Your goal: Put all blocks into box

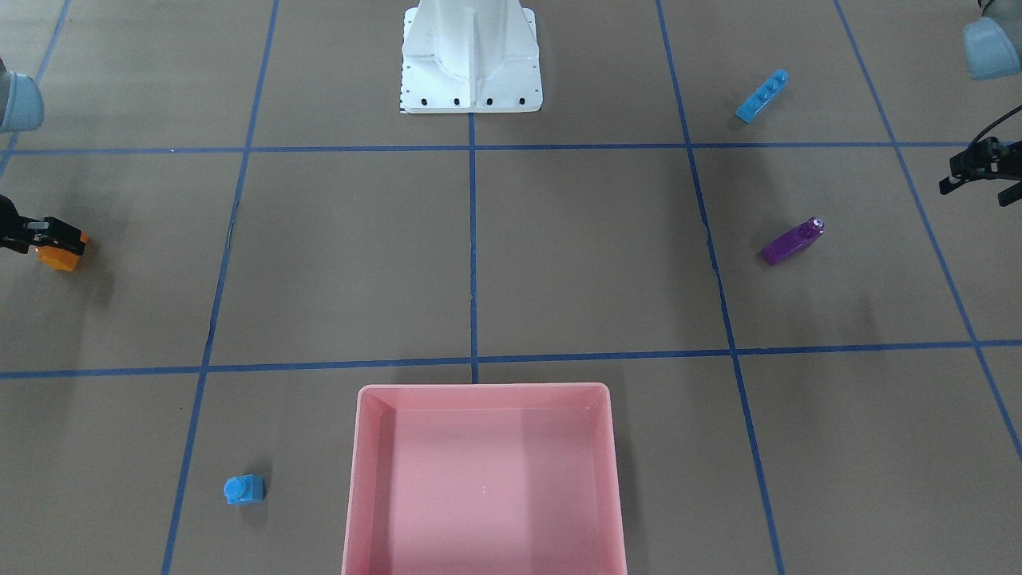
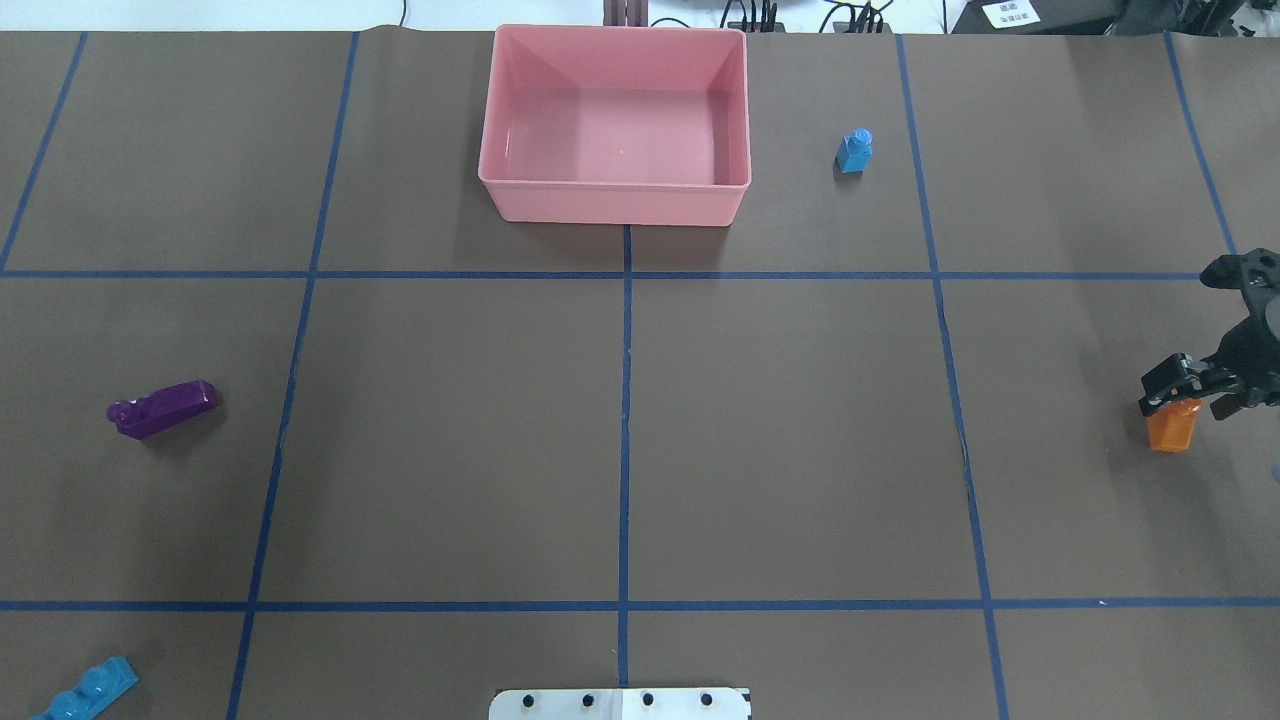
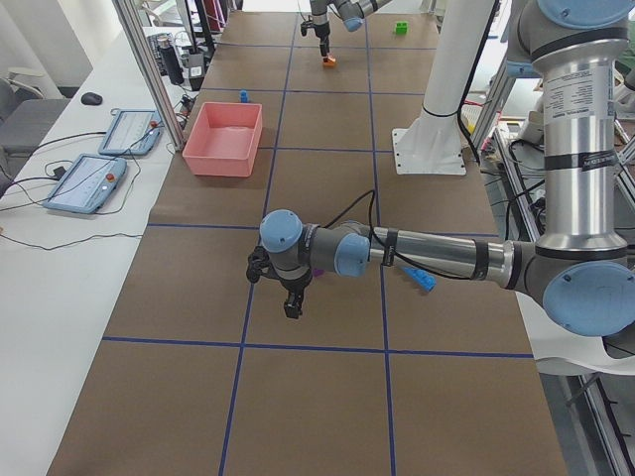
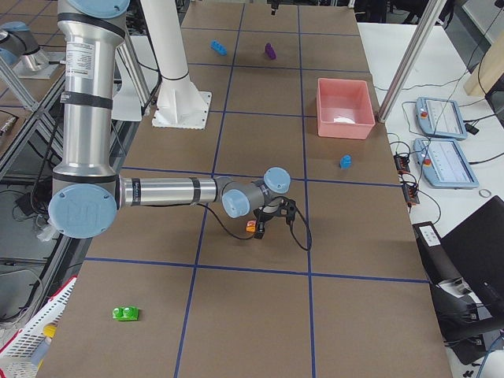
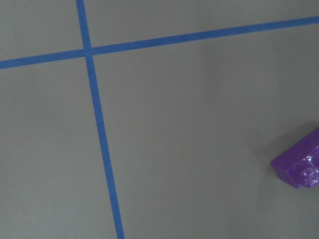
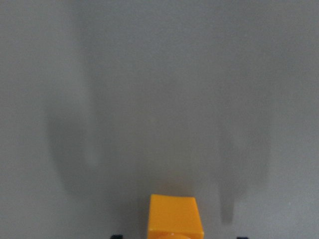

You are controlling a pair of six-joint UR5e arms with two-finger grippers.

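Observation:
The orange brick (image 2: 1172, 425) sits far right, also seen in the front view (image 1: 62, 257). My right gripper (image 2: 1195, 398) stands over it, open. In the right wrist view its fingertips (image 6: 115, 236) show on either side of the brick (image 6: 175, 214) with gaps. My left gripper (image 1: 982, 190) looks open and empty beside the purple wedge (image 1: 792, 241), which shows at the left wrist view's edge (image 5: 301, 167). The long blue brick (image 1: 762, 96) lies near the robot's base. The small blue brick (image 2: 854, 152) stands right of the empty pink box (image 2: 615, 205). The green brick (image 4: 125, 313) lies far out on my right.
The white robot base (image 1: 471, 56) stands at the table's robot-side edge. Blue tape lines divide the brown table (image 2: 800, 450) into squares. Two operator tablets (image 3: 84, 183) lie on the white bench beyond the box.

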